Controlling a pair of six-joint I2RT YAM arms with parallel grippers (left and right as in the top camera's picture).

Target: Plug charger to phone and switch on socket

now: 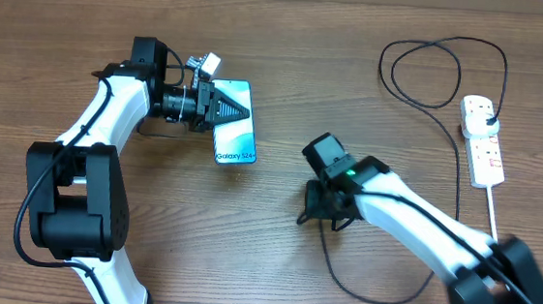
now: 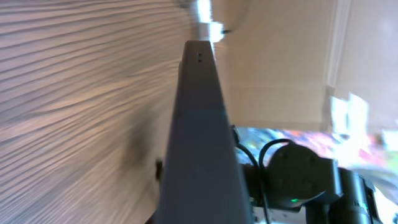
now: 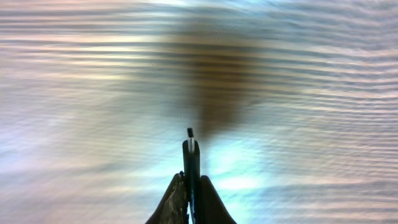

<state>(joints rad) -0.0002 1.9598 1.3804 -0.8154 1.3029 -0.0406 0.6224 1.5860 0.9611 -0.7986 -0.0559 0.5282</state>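
**Both grippers clamped down, phone in one and cable tip in the other**

So the left gripper [image 1: 228, 110] was closed on the phone [image 1: 238, 145], pinching it by one long side. From overhead the screen faced up, with the "Galaxy S24" text on the end sticking out past the fingers. The left wrist cam just got the phone's dark edge running straight out from the gripper. It was lifted off the bench [image 1: 244, 252], not resting on it.

The right gripper [image 3: 191, 182] was closed too, squeezing the charger [image 3: 191, 155] right near its end, so the tiny connector tip poked out just past the fingertips. Only blurry wood showed beyond it. The rest of the black cable trailed behind that gripper in loose loops over to the socket [image 1: 484, 140], which sat well away from both grippers, out beyond the right arm. The white plug looked seated in it.

Bare bench lay between the connector tip and the phone, so the two weren't touching.
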